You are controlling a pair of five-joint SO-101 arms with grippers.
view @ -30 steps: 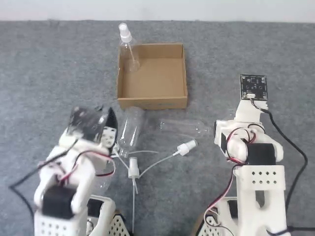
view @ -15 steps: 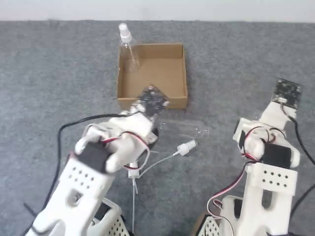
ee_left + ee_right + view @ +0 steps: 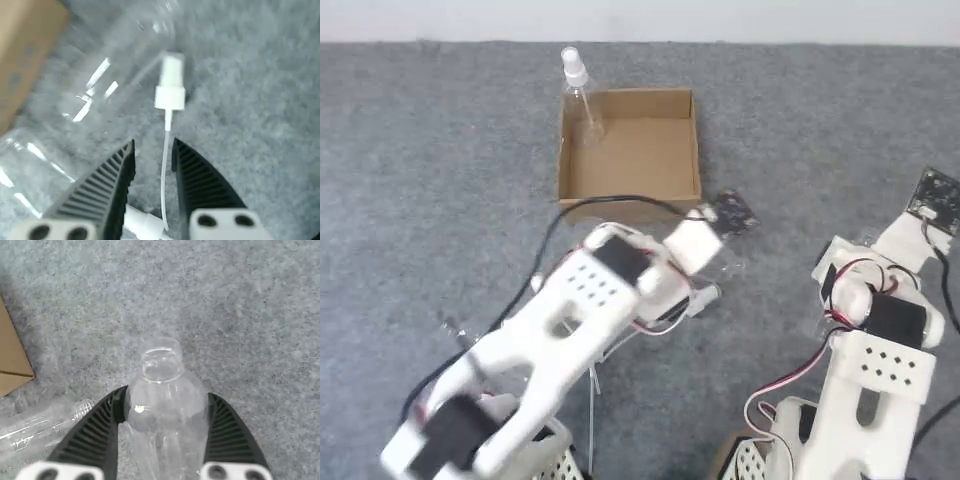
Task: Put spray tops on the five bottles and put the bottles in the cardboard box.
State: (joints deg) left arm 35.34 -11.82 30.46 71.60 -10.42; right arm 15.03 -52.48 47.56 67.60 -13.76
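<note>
My left gripper (image 3: 153,145) hovers low over a loose white spray top (image 3: 170,92) on the carpet, open, with the top's thin dip tube running between its fingers. Two clear uncapped bottles (image 3: 95,85) lie beside it. In the high view the left arm (image 3: 610,290) stretches across the middle and hides those bottles. My right gripper (image 3: 166,395) is shut on an upright clear bottle (image 3: 162,365) with an open neck. The cardboard box (image 3: 680,190) sits at the back, and a capped bottle (image 3: 576,85) leans at its far left corner.
A second spray top (image 3: 145,220) lies close under the left gripper's base. Another bare bottle (image 3: 40,425) lies near the right gripper, by the box corner (image 3: 10,355). The right arm (image 3: 880,330) stands at the right. Grey carpet covers the table.
The left arm swung from the front left across to the middle, over the lying bottles and spray top. The right arm shifted right, away from the middle.
</note>
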